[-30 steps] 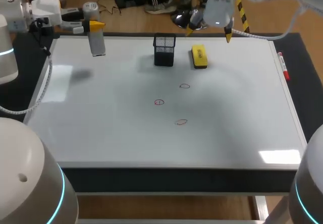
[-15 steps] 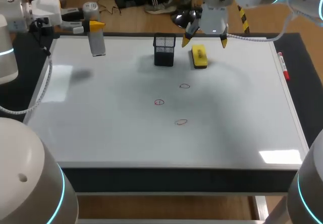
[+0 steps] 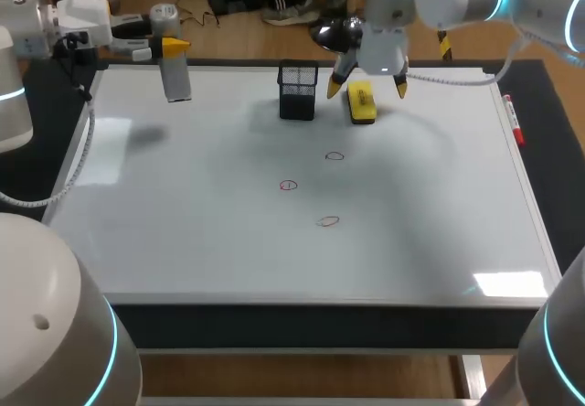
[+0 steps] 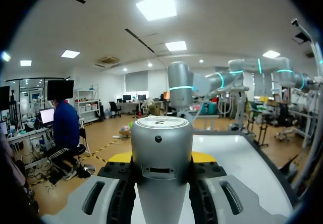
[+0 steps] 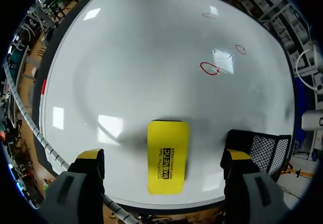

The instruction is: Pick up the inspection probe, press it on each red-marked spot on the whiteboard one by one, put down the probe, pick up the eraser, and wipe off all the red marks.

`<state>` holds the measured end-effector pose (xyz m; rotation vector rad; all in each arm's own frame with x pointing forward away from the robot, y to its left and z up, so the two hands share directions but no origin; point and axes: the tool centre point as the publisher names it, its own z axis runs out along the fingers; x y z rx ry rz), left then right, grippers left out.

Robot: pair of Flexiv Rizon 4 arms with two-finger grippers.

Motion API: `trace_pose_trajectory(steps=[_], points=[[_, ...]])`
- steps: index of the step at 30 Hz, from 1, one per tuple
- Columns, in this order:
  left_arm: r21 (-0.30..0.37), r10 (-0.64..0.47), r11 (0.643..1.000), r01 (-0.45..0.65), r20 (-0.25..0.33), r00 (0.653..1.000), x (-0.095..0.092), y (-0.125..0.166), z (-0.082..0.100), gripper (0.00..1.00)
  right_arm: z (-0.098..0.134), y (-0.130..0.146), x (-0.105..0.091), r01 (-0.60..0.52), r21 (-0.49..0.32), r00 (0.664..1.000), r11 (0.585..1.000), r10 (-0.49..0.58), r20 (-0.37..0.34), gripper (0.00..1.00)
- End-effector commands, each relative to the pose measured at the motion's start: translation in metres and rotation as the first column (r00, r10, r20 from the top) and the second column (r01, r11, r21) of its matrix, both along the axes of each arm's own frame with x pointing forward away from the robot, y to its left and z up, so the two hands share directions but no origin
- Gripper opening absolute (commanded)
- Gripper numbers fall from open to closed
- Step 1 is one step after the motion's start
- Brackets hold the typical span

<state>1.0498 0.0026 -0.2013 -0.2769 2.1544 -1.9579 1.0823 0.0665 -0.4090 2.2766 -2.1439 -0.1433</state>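
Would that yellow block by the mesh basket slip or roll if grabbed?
The eraser looks flat and boxy, so it probably won't roll or tip. Its straight sides should grip well. Smaller than the basket, so likely light.

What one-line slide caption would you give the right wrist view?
Open right gripper poised over the yellow eraser, three red marks ahead on the whiteboard.

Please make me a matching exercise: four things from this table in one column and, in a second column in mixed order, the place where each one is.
Things
1. inspection probe
2. eraser
3. black mesh holder
4. marker pen

Places
A. along the right edge of the whiteboard
B. lying below the open right gripper
C. standing beside the eraser
D. clamped in the left gripper

Pairs: 1-D, 2-B, 3-C, 4-A
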Motion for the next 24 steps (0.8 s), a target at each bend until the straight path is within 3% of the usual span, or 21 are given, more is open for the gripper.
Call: trace_pose_trajectory(steps=[1, 19, 20, 21, 23, 24], points=[[-0.001, 0.001, 1.0, -0.001, 0.002, 1.0, -0.0005, -0.0001, 0.0004, 0.0, -0.0039, 0.0032, 0.0051, -0.012, -0.015, 1.0, 1.0, 0.012, -0.006, 1.0], [-0.001, 0.001, 1.0, -0.001, 0.002, 1.0, -0.0005, -0.0001, 0.0004, 0.0, -0.009, 0.0045, 0.0056, -0.051, -0.014, 0.999, 0.999, 0.051, 0.006, 1.0], [-0.001, 0.001, 1.0, -0.001, 0.002, 1.0, -0.0005, -0.0001, 0.0004, 0.0, -0.0092, 0.0045, 0.0055, -0.05, -0.015, 0.999, 0.999, 0.051, 0.003, 0.92], [-0.001, 0.001, 1.0, -0.001, 0.002, 1.0, -0.0005, -0.0001, 0.0004, 0.0, -0.0094, 0.0047, 0.0051, -0.052, -0.016, 0.999, 0.999, 0.052, 0.002, 0.64], [-0.001, 0.001, 1.0, -0.001, 0.002, 1.0, -0.0005, -0.0001, 0.0004, 0.0, -0.0104, 0.0049, 0.0049, -0.055, -0.018, 0.999, 0.998, 0.055, 0.0, 0.29], [-0.001, 0.001, 1.0, -0.001, 0.002, 1.0, -0.0005, -0.0001, 0.0004, 0.0, -0.0105, 0.0048, 0.005, -0.055, -0.019, 0.998, 0.998, 0.055, 0.0, 0.05]])
